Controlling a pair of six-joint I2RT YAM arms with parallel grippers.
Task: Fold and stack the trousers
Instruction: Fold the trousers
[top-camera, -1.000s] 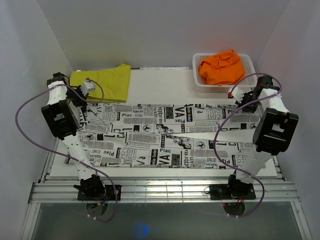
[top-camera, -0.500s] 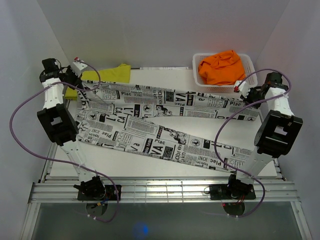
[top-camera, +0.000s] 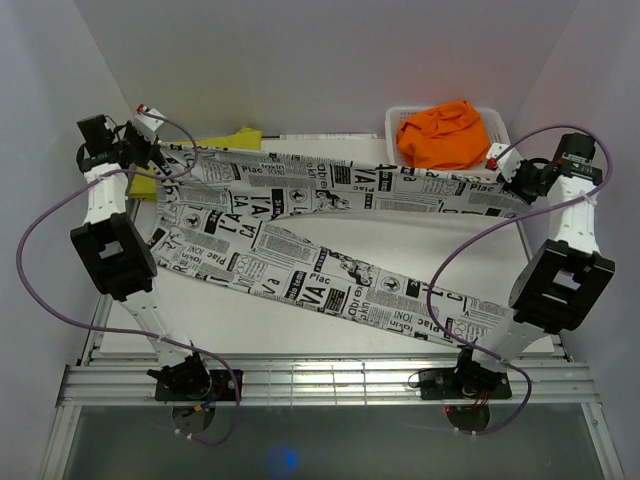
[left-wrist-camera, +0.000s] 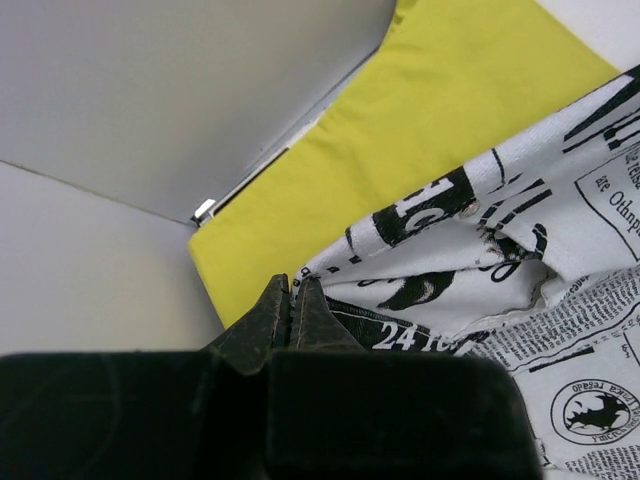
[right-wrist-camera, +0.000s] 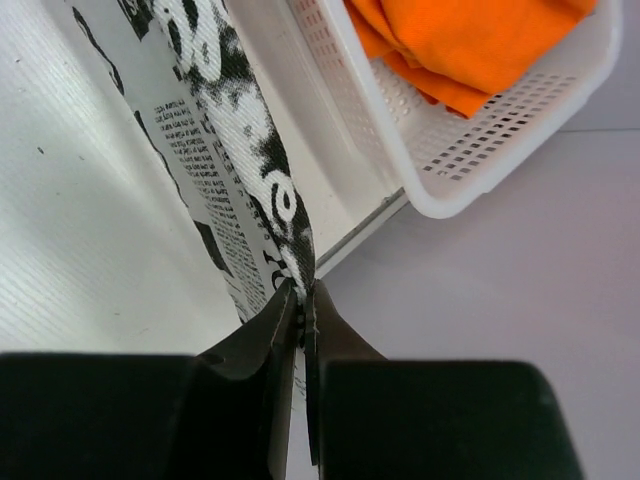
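1. White newspaper-print trousers (top-camera: 300, 280) stretch between our left gripper (top-camera: 158, 160) and right gripper (top-camera: 515, 183) over the table (top-camera: 400, 238).
2. Left wrist: we pinch their edge tight, yellow trousers (left-wrist-camera: 400, 130) just beyond.
3. Right wrist: we clamp their hem beside the basket (right-wrist-camera: 470, 170).

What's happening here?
Both arms grip the white newspaper-print cloth trousers. The left end effector is shut on one end and the right end effector on the other. One leg is stretched between them; the other trails diagonally across the table. Plain yellow trousers lie far left. Orange trousers sit in the white plastic lattice basket.
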